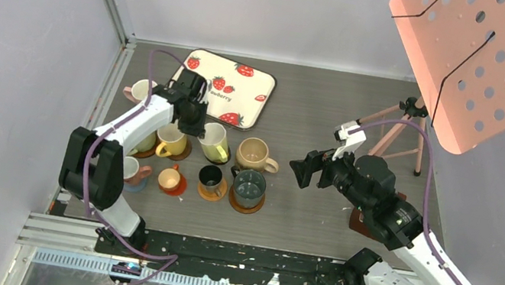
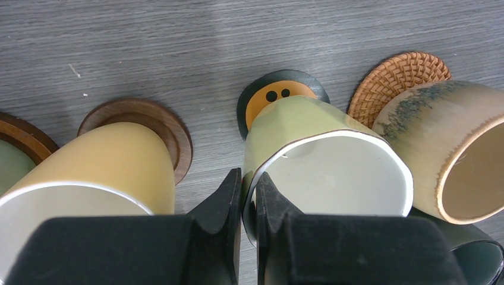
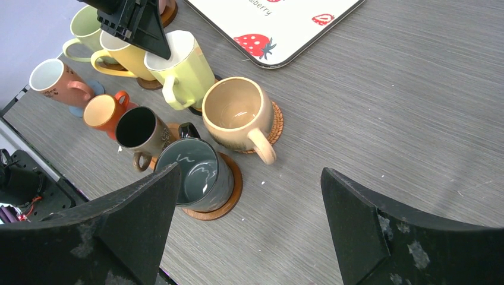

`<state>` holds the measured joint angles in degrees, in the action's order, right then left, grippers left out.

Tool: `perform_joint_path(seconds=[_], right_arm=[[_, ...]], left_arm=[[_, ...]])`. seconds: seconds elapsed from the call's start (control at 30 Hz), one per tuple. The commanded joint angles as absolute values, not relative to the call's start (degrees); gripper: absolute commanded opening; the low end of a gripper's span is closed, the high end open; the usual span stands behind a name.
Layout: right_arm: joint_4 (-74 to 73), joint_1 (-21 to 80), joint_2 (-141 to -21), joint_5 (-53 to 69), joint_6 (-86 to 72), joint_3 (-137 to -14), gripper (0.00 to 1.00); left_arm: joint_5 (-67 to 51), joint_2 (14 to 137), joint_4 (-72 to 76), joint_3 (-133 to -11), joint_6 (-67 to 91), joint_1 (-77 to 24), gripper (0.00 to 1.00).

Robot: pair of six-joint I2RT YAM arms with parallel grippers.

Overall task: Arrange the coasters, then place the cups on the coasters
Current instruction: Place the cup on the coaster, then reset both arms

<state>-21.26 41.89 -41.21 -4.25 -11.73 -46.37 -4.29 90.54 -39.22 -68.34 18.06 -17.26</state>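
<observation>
Left jaws: we see them pinching the rim of the pale green cup (image 2: pixel 315 127), over the black-and-orange coaster (image 2: pixel 279 89).
Right jaws: spread wide above the worktop (image 3: pixel 386 119).

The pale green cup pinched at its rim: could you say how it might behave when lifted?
The pale green cup looks glazed ceramic: probably rigid, slick, chippable. Pinched on one rim wall by the left gripper, it may tilt.
</observation>
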Motion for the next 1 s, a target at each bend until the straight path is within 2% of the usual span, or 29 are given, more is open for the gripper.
perform_joint_path(seconds=[0.0,0.27,0.63,0.87,0.97], right_arm=[[-18.96,42.10,-40.03,-5.10,-11.09,-46.28,0.95],[-19.03,42.10,-39.79,-5.25,-11.07,-46.11,0.95],[-19.64,42.10,-41.24,-4.51,-11.76,-46.56,0.95],[-22.96,42.08,-41.33,-6.30,-13.14,-47.54,0.95],[-24.86,42.07,-40.85,-9.32,-13.63,-48.71,0.95]], left_arm=[[-6.05,89.81,-36.44,-71.00,19.34,-17.58,0.09],[-5.64,89.02,-37.70,-71.53,19.07,-17.58,0.27],[-9.27,87.06,-40.59,-75.40,18.71,-17.87,0.43],[-13.87,81.31,-42.32,-78.28,19.01,-17.89,0.52],[-14.41,77.09,-43.09,-78.24,18.63,-17.86,0.60]])
